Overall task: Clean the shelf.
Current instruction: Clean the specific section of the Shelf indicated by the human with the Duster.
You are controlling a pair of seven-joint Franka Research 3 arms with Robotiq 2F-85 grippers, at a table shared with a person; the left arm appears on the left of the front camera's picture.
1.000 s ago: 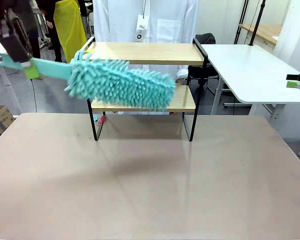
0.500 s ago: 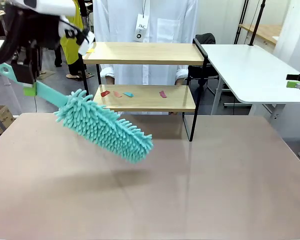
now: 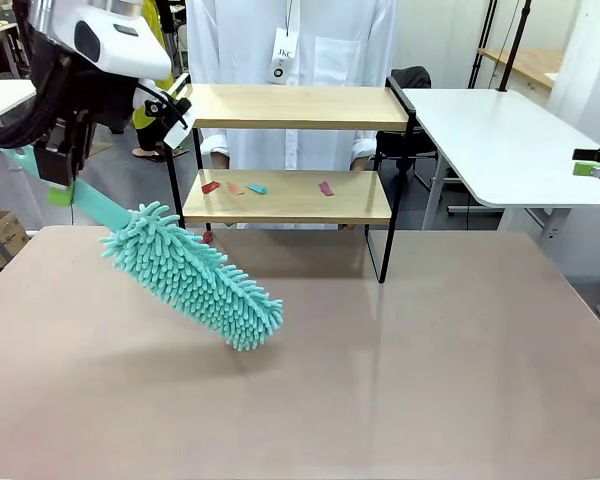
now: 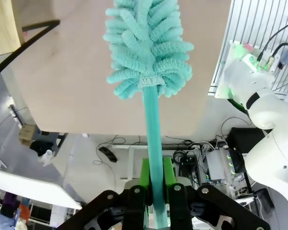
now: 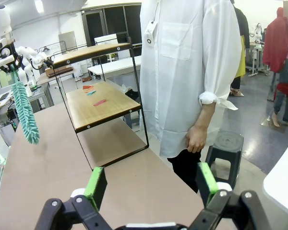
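Note:
The shelf [image 3: 292,107] stands at the table's far side, two light wooden boards in a black frame. Several small red, pink and teal scraps [image 3: 257,188] lie on its lower board. My left gripper [image 3: 56,172] is shut on the handle of a turquoise fluffy duster [image 3: 192,276], whose head slants down over the table, left of and in front of the shelf. In the left wrist view the handle [image 4: 153,143] runs between the green pads [image 4: 145,173]. My right gripper [image 3: 582,161] hangs open at the far right, away from the shelf [image 5: 97,103], with nothing between its fingers [image 5: 96,185].
A person in a white coat [image 3: 290,40] stands behind the shelf, hands down. A second white table [image 3: 500,130] lies to the back right. A black stool [image 5: 225,143] stands by the person. The brown table [image 3: 380,380] in front of the shelf is bare.
The duster swung down and left from in front of the shelf's lower board to over the table. The scraps on the lower board now show. The right gripper stayed put.

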